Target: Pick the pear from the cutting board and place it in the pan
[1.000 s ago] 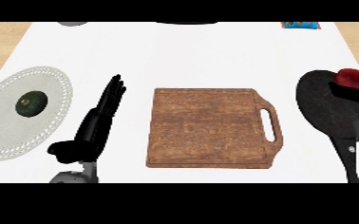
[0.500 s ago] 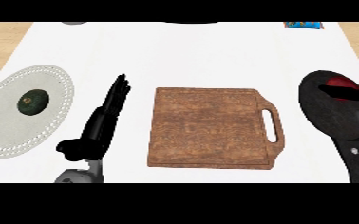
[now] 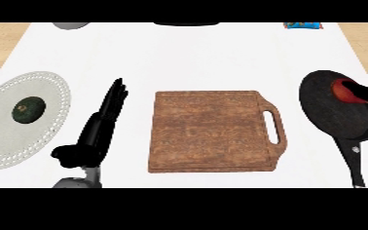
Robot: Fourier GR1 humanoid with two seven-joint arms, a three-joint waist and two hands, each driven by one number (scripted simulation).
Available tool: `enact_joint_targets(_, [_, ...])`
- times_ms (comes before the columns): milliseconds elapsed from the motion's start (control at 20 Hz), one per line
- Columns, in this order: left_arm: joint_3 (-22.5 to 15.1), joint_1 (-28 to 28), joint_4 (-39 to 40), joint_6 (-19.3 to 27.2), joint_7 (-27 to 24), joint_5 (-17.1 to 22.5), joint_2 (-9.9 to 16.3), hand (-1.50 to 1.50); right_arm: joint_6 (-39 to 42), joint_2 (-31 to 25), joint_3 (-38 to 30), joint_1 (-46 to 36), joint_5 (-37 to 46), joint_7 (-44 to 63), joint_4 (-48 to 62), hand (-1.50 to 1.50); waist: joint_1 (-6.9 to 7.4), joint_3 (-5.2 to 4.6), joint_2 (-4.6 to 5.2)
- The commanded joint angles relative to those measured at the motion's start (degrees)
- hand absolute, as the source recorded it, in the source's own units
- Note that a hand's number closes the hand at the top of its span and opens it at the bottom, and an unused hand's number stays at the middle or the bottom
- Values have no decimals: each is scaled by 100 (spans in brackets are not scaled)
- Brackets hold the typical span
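**Pear in the pan, board bare**

We see the left hand (image 3: 97, 126), fingers straight and together, pointing up the counter between the plate (image 3: 50, 126) and the cutting board (image 3: 212, 131), holding nothing. The red pear (image 3: 350, 91) lies in the black pan (image 3: 327, 109) at the right edge. A dark green fruit (image 3: 29, 109) sits on the plate. The board's handle faces the pan.

- The cutting board (image 3: 212, 130) lies bare at the middle of the counter — handle to its right.
- Right of the board, the pan (image 3: 332, 113) holds a red, pear-like thing (image 3: 350, 91).
- Left of the board, the left hand (image 3: 101, 126) rests with fingers straight.
- Farther left — a plate (image 3: 32, 117) with a dark green fruit (image 3: 29, 109).
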Motion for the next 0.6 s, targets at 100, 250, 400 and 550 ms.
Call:
enact_joint_targets(100, [68, 231, 21, -129, -126, 100, 31, 0, 1330, 35, -422, 768, -1032, -558, -625, -150, -102, -10, -37])
enact_joint_targets(250, [163, 275, 107, -143, -327, 68, 96, 0, 2158, 104, -378, 1190, -1367, -402, -1180, -150, -147, -18, -54])
enact_joint_targets(400, [104, 55, 160, -41, -150, -63, 1, 0, 2526, 351, -203, 1955, -1541, -382, -2094, -150, -136, -17, -44])
enact_joint_targets(550, [133, 326, -72, -35, -262, -44, 38, 0, 2756, 896, -41, 2823, -1659, -482, -3134, -150, -160, -20, -55])
